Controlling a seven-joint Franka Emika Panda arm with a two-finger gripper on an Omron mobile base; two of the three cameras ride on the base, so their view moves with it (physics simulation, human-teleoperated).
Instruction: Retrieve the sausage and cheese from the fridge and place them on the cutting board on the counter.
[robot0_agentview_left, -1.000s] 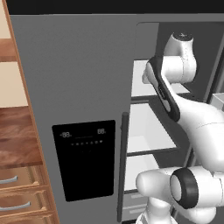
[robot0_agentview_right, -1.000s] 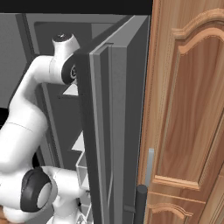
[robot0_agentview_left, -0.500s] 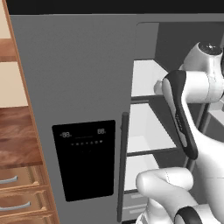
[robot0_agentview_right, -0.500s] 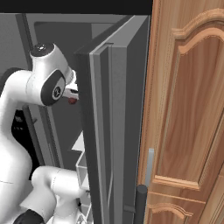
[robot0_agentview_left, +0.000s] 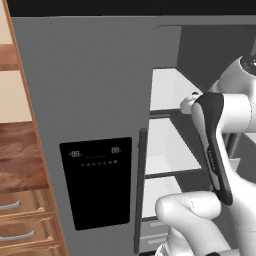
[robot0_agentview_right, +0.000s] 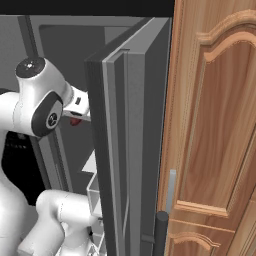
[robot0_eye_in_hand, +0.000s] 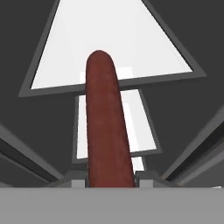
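Observation:
My gripper (robot0_eye_in_hand: 110, 180) is shut on the sausage (robot0_eye_in_hand: 106, 122), a dark red-brown link that sticks out straight ahead of the fingers in the hand view. Beside the white hand (robot0_agentview_right: 77, 102) a red end of the sausage (robot0_agentview_right: 75, 120) peeks out, just left of the open fridge door (robot0_agentview_right: 132, 150). The hand (robot0_agentview_left: 191, 103) hangs in front of the fridge's white shelves (robot0_agentview_left: 167, 90). The fridge's closed left door (robot0_agentview_left: 90, 85) carries a black dispenser panel (robot0_agentview_left: 97, 182). A strip of dark wood counter (robot0_agentview_left: 17, 165) lies at the left. The cheese and the cutting board are out of view.
The open fridge door stands close on the arm's right, with tall wooden cabinet doors (robot0_agentview_right: 215, 125) behind it. Drawers with silver handles (robot0_agentview_left: 20, 232) sit under the counter. A long vertical handle (robot0_agentview_left: 141, 190) runs down the closed door. White shelves (robot0_eye_in_hand: 118, 39) lie ahead of the hand.
The arm has folded back from the shelves, shifting right in the left base view and left in the right base view. The sausage has stayed in the grip.

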